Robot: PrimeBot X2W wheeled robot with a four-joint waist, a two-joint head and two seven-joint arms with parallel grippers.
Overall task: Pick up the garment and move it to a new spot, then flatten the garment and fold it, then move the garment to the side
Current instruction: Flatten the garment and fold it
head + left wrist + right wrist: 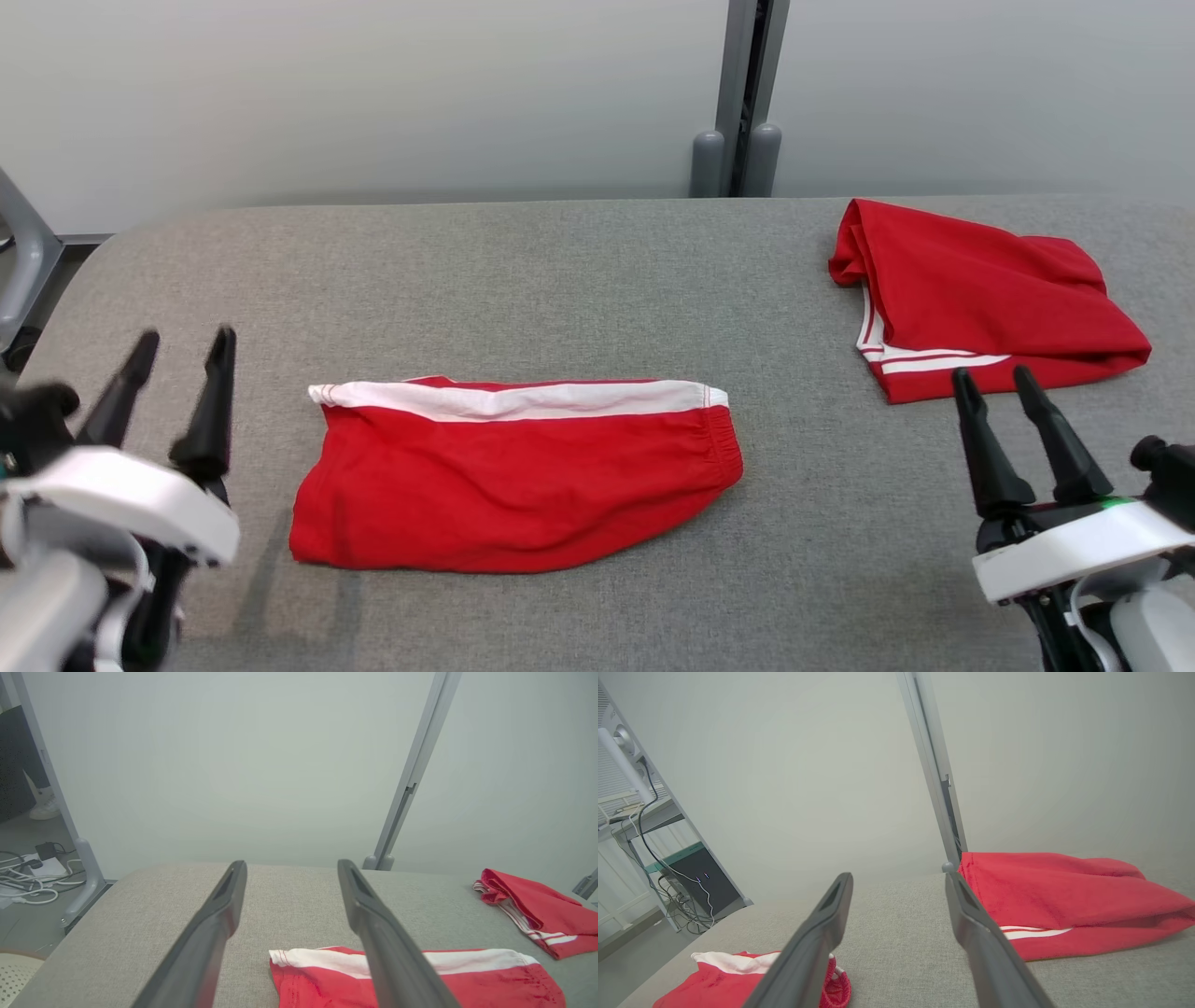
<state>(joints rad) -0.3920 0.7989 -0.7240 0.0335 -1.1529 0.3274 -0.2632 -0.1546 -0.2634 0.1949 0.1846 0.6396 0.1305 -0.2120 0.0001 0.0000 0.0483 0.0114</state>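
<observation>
I see soft red folded shorts with a white band (513, 485) lying flat at the middle of the grey woven tabletop (560, 280), between my left gripper (187, 338) and right gripper (991, 377), both spread wide and empty. A rumpled red striped garment (980, 299) lies far right.

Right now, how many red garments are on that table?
2. The middle garment lies flat at the centre of the table, with a white band along its far edge. The folded garment sits at the far right. None seems hidden.
</observation>
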